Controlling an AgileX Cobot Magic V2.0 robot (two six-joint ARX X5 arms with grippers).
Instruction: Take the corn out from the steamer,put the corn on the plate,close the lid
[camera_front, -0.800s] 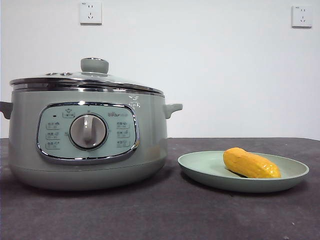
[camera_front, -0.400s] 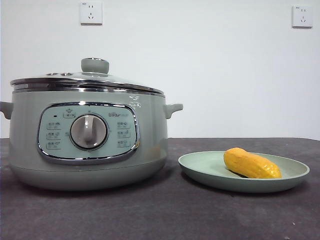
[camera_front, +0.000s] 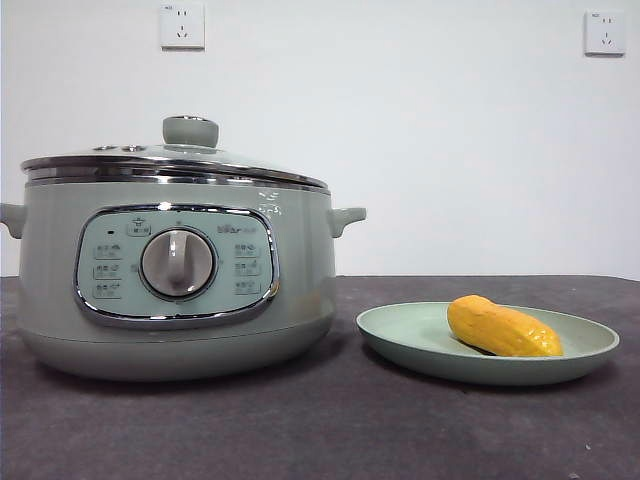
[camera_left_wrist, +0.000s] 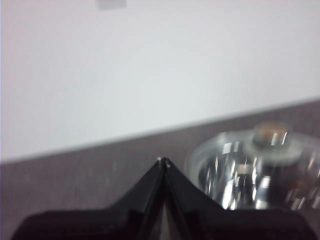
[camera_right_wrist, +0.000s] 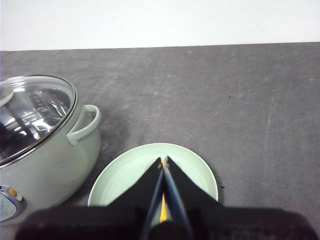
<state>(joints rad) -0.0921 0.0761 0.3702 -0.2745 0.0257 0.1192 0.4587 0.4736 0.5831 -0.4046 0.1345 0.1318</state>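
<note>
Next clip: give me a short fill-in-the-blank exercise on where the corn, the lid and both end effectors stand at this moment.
1. The corn lies on the ____.
2. The lid sits on the ____, closing it.
3. The right end effector, above the plate, has its jaws ____.
4. The left end effector, near the lid, holds ____.

Missing words: plate; steamer; shut; nothing

lid (camera_front: 172, 160) on steamer (camera_front: 170, 290), corn (camera_front: 503, 327) on plate (camera_front: 400, 338) beside it
</note>
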